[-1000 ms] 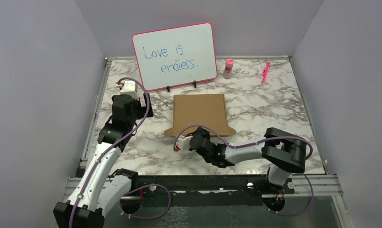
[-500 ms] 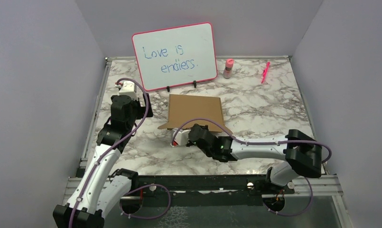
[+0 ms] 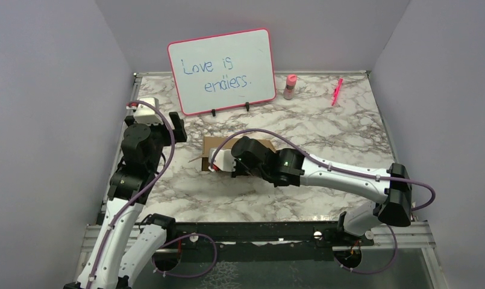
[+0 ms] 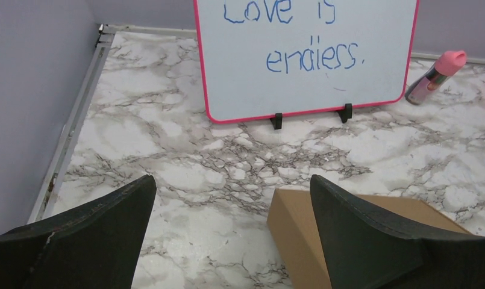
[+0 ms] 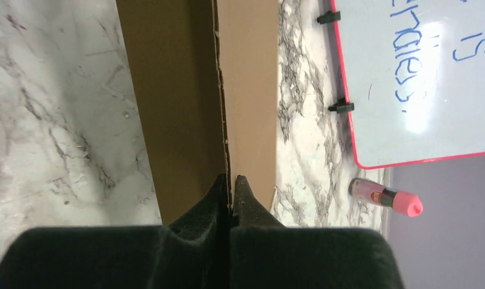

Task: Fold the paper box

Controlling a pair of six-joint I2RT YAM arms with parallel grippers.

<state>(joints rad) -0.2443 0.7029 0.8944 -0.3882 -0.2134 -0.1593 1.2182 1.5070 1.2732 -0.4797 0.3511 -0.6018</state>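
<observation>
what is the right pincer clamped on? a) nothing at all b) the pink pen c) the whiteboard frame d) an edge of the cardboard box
d: the right wrist view shows the right pincer shut on a thin upright edge of the paper box.

From here, the paper box (image 3: 219, 145) sits mid-bench (image 3: 330, 135), in front of the whiteboard (image 3: 222, 71) that stands at the back. A bottle (image 3: 290, 86) is just right of the whiteboard, and a pen (image 3: 337, 91) lies further right. My right fingers (image 5: 237, 194) pinch an edge of the box. My left fingers (image 3: 178, 123) hang to the box's left, apart from it.
</observation>
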